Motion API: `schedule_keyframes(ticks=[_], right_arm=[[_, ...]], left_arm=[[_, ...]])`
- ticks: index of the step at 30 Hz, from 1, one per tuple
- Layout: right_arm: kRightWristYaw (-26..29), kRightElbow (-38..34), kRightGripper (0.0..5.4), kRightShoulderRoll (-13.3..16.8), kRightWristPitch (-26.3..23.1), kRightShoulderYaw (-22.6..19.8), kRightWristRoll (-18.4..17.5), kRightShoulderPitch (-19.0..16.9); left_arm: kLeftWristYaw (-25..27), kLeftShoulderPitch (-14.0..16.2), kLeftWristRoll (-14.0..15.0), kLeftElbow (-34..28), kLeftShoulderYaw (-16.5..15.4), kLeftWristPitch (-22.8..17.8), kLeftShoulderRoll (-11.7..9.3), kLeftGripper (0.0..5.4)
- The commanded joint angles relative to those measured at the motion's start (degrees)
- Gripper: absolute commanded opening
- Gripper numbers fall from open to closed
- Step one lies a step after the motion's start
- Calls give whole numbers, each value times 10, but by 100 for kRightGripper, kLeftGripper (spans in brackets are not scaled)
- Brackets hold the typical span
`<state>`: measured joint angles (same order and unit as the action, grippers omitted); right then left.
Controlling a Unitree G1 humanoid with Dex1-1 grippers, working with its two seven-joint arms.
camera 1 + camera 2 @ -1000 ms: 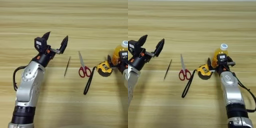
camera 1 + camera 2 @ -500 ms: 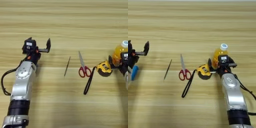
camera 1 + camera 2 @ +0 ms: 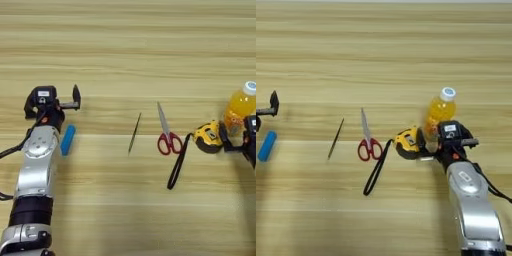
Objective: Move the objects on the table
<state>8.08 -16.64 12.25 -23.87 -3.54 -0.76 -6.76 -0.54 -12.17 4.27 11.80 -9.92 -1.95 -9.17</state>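
Note:
My left gripper (image 3: 52,102) stands open at the table's left side with nothing between its fingers. The small blue piece (image 3: 68,139) lies just right of that forearm, flat on the wood. In the middle are the thin dark stick (image 3: 134,132) and the red-handled scissors (image 3: 165,134). The yellow-black tape measure (image 3: 408,143) lies to their right, its black strap (image 3: 376,172) trailing toward me. The orange-drink bottle (image 3: 440,110) stands upright behind my right gripper (image 3: 450,145). That gripper is open, with its left finger close to the tape measure, and it hides the bottle's base.
The pale wood-grain table (image 3: 125,45) fills both views. Both silver forearms reach in from the near edge, the left one (image 3: 36,175) and the right one (image 3: 471,200).
My left arm has drawn back to the left and toward me, still open. The blue piece now shows on the table beside it. The right arm has drawn back a little toward me.

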Motion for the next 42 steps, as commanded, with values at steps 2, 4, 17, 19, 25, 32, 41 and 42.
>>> schedule_keyframes(ticks=[2,4,17,19,25,32,41,42], right_arm=[[15,-54,539,4,-41,15,-8,-33],[22,-71,539,4,-53,25,-9,-45],[31,-47,539,8,-56,75,10,-32],[27,-35,539,4,-54,81,14,-21],[20,8,539,4,-38,81,24,2],[21,49,539,1,-24,81,26,22],[21,86,539,-2,-18,79,25,38],[20,91,539,-3,-21,78,26,42]], left_arm=[[-3,-8,-2,4,-2,-10,-2,540],[-2,-8,-1,3,-1,-11,-1,540],[-3,-13,-4,13,3,-11,0,540],[-3,-13,-4,14,3,-10,0,540],[-2,-12,-2,11,4,-10,2,540],[-1,-12,-3,10,6,-11,3,540],[-2,-13,-2,10,7,-11,4,540],[-2,-13,-2,10,7,-11,4,540]])
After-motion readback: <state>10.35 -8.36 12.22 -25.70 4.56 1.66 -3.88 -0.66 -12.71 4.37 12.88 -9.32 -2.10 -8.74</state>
